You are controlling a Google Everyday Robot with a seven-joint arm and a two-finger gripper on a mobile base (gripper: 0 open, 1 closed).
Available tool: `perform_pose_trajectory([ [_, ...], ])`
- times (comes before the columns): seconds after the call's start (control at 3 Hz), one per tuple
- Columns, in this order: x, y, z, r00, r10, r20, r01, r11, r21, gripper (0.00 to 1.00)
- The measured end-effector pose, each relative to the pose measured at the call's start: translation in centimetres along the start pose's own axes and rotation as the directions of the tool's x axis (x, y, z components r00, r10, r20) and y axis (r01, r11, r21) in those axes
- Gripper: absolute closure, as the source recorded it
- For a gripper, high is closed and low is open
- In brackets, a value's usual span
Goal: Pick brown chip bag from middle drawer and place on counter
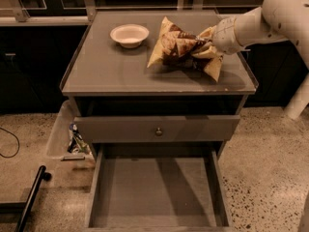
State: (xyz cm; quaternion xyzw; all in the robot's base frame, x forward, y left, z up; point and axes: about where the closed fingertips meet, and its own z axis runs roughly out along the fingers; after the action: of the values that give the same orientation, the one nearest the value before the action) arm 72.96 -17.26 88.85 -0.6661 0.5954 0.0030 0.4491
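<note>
The brown chip bag (pixel 179 48), cream and dark brown and crumpled, lies on the right half of the gray counter (pixel 111 71). My gripper (pixel 208 44) reaches in from the right on a white arm and is shut on the bag's right end. The bag's underside looks to be touching the counter top. The middle drawer (pixel 157 195) stands pulled out at the bottom of the view, and its flat bottom holds nothing.
A white bowl (pixel 129 35) sits at the counter's back left, left of the bag. A closed drawer front with a round knob (pixel 158 131) sits above the open drawer. A clear bin (pixel 67 132) with litter stands on the floor at the left, beside a black bar (pixel 30 199).
</note>
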Motion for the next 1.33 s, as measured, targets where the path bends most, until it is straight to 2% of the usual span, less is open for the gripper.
perform_pose_trajectory([
  [0.33,0.04,0.03,0.06,1.000,0.001,-0.001,-0.001,1.0000,-0.001,0.81],
  [1.33,0.04,0.04,0.07,1.000,0.001,-0.001,-0.001,1.0000,-0.001,0.12],
])
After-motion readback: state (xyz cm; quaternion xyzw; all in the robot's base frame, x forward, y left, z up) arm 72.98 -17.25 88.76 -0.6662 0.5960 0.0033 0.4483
